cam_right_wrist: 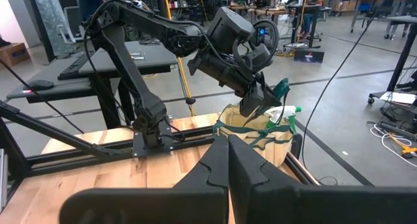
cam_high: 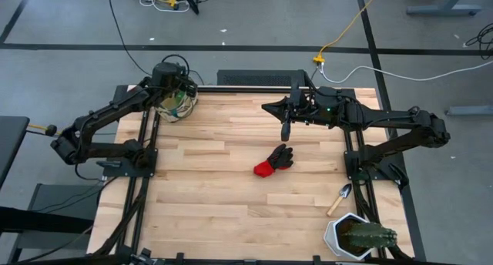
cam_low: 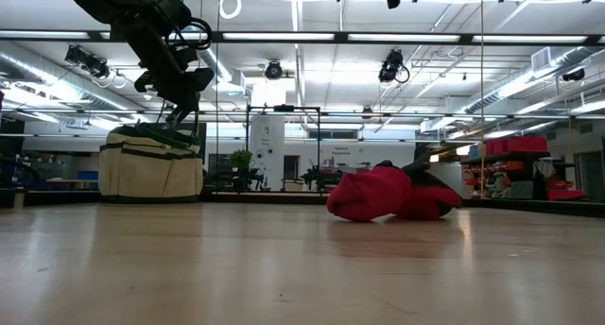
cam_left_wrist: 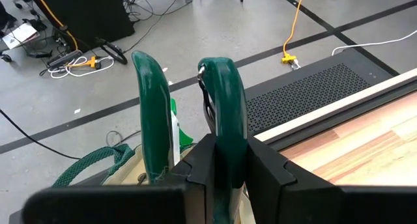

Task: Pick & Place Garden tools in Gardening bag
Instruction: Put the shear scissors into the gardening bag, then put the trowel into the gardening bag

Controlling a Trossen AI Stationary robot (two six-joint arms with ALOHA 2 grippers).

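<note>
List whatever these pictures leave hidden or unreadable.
- Inside of the gardening bag: high view, the left gripper and its arm cover the opening.
- Green-handled tool: left wrist view, its working end is cut off by the picture's bottom edge behind the fingers.
- Trowel: high view, too small for detail.
- Glove: low view, finger layout unclear.

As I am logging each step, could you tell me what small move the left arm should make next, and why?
Probably lower a little and open. The left gripper is shut on the green-handled shears, directly above the gardening bag, with the handles not yet inside. The right gripper waits, shut, near the glove.
</note>
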